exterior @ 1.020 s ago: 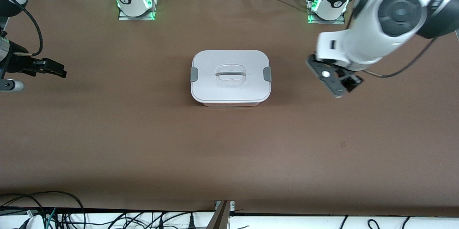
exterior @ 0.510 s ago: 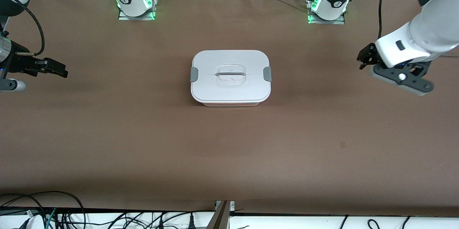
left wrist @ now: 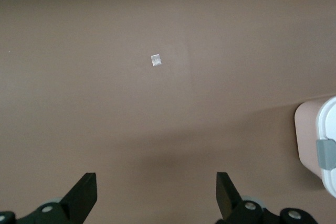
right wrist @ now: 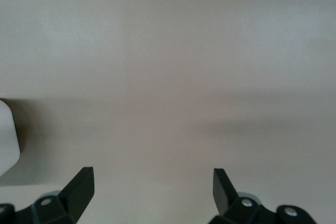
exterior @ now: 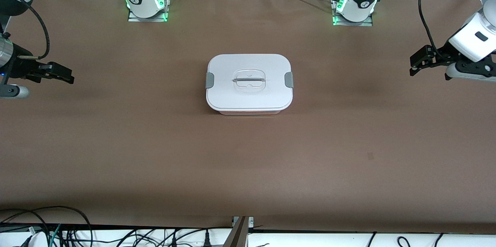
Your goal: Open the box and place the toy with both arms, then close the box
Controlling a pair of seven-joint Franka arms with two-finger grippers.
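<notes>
The box stands in the middle of the brown table, its white lid on and a grey clip at each end. A pale pink end of the box shows in the left wrist view, and a white corner of the box in the right wrist view. The toy is out of view. My left gripper hangs open and empty over the left arm's end of the table, well clear of the box. My right gripper is open and empty over the right arm's end. Both wrist views show wide-apart fingers, left gripper and right gripper.
The two arm bases with green lights stand along the table's edge farthest from the front camera. A small square mark lies on the cloth nearer the front camera, toward the left arm's end. Cables run below the near edge.
The left arm has swung away from beside the box out toward its own end of the table. The right arm has hardly moved. The box has stayed put.
</notes>
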